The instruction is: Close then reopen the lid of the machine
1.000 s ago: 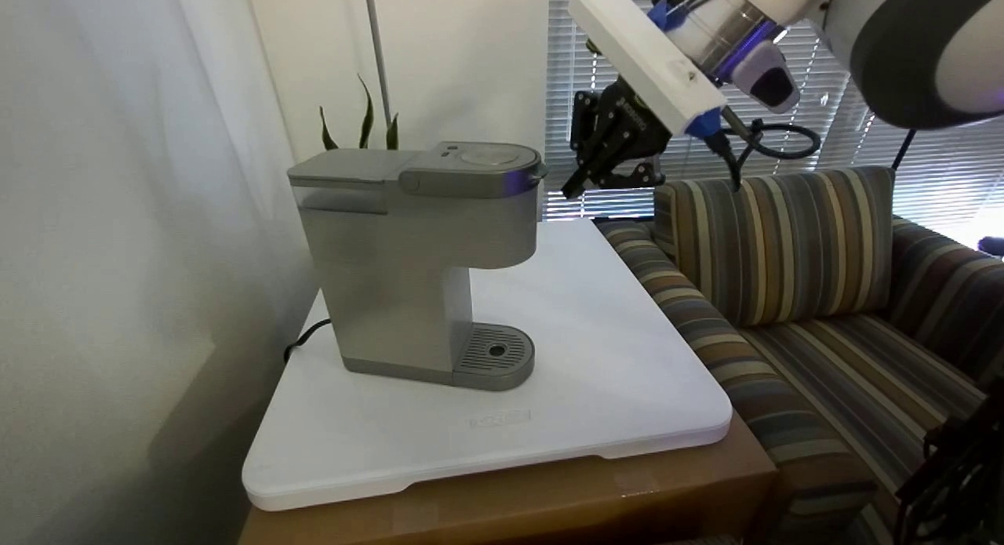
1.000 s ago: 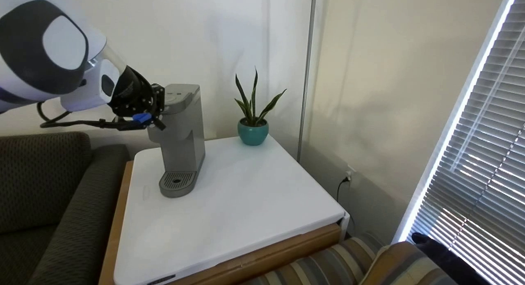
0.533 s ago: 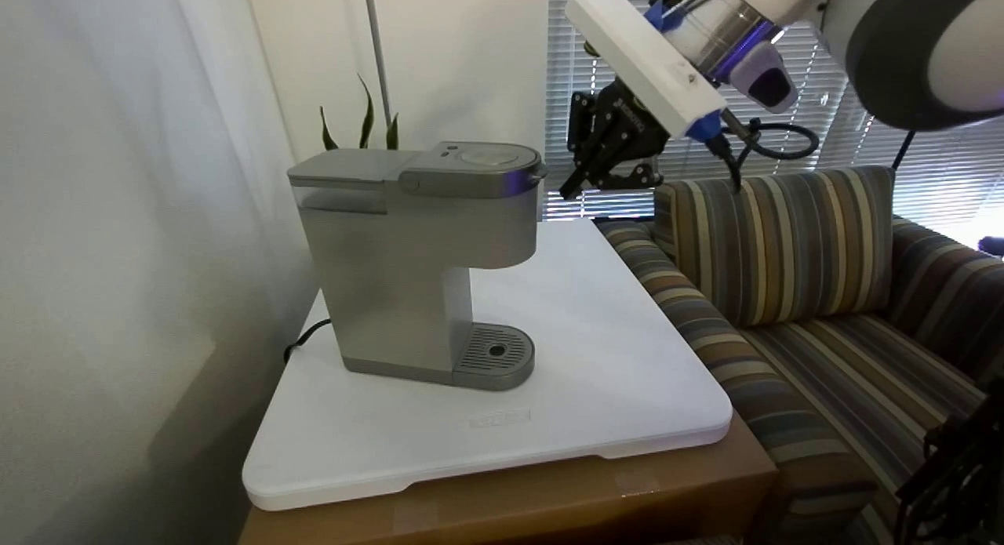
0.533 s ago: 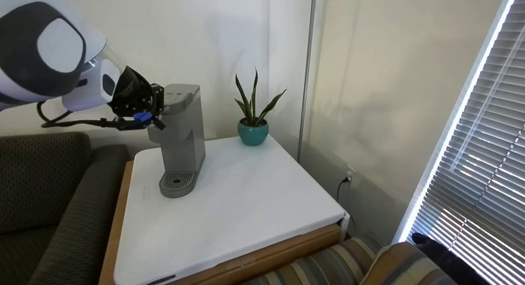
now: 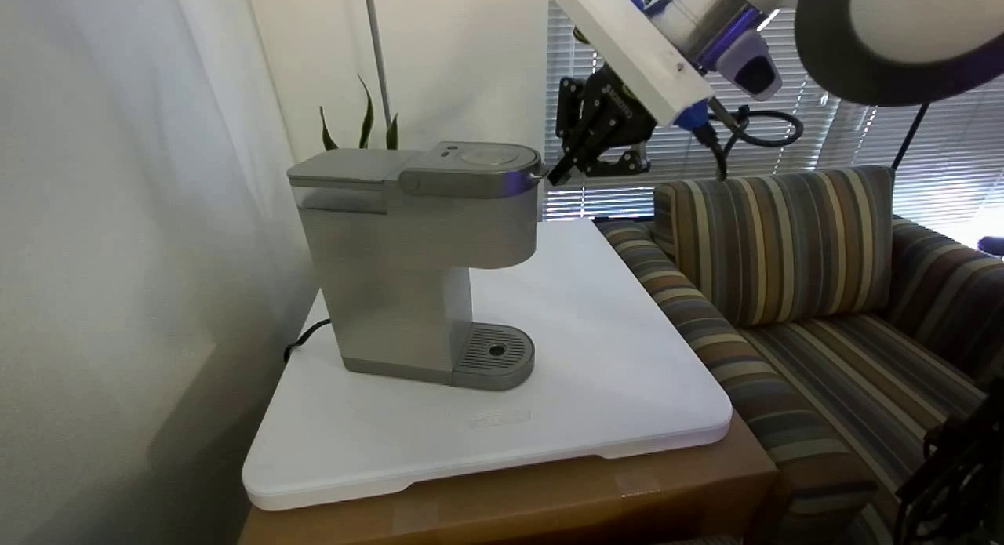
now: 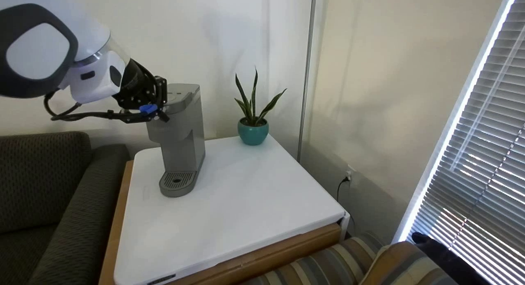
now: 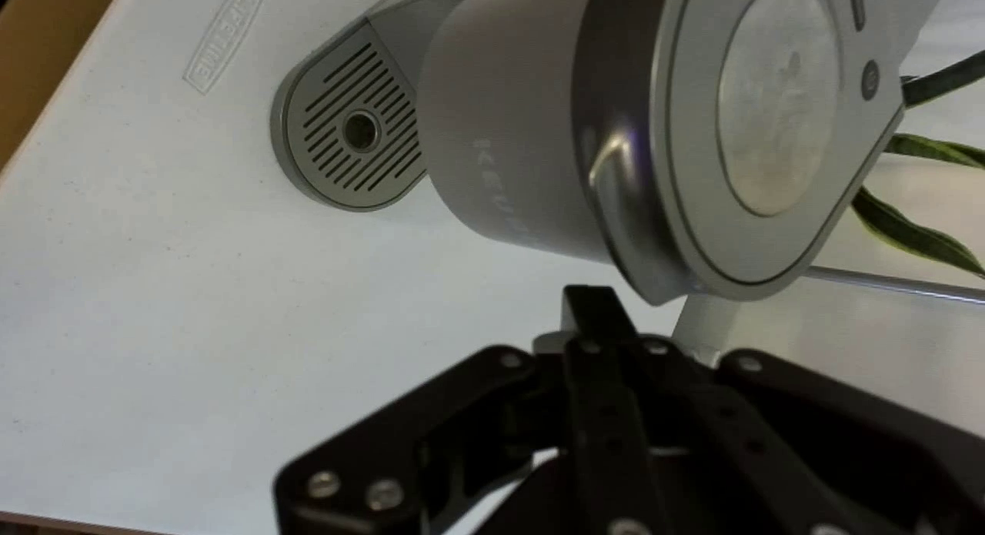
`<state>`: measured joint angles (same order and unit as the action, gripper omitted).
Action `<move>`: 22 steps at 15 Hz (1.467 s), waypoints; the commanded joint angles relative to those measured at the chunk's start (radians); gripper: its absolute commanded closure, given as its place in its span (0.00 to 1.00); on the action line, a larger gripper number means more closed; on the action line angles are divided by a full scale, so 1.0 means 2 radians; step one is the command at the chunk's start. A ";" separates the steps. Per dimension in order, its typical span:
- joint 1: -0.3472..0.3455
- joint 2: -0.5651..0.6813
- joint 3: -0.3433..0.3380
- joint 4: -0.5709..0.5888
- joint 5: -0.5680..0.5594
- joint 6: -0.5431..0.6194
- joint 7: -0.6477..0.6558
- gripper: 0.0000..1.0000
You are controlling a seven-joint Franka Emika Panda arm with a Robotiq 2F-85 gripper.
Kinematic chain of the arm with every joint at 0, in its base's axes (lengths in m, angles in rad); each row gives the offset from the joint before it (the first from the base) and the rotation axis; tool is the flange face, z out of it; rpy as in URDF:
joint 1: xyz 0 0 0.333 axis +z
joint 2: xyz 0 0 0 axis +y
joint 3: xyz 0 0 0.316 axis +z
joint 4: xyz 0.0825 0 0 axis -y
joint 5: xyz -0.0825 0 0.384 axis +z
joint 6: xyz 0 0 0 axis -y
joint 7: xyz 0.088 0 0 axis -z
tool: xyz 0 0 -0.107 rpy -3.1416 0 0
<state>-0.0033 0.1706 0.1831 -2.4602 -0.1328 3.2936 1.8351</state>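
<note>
The machine point(image 5: 400, 294), a boxy grey coffee maker, stands upright on a white table and shows in both exterior views. Its lid point(image 5: 471, 165) lies flat, down on the head; in the wrist view the lid point(image 7: 781, 96) has a round pale disc and a shiny front lip point(image 7: 642, 242). My gripper point(image 7: 596, 312) is shut, fingers together with nothing between them. The fingertips sit just in front of and slightly below that lip, close to it; whether they touch cannot be told. In an exterior view my gripper point(image 6: 164, 117) covers part of the lid's front.
The white tabletop point(image 6: 246, 186) rests on a brown box point(image 5: 510, 514). A teal-potted plant point(image 6: 253, 133) and a lamp pole point(image 6: 308, 80) stand behind. A striped armchair point(image 5: 776, 247) is beside the table. A black cord point(image 5: 306, 337) runs from the machine's rear.
During the last half second, the arm has moved a little up and towards the machine, bringing the fingertips nearer the lid's front lip. Machine and lid have not moved; the gripper stays shut.
</note>
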 commanded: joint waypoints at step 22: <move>0.037 0.004 -0.008 0.004 0.143 0.075 -0.146 1.00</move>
<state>0.0565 0.1705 0.1806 -2.4580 0.1463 3.4002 1.5572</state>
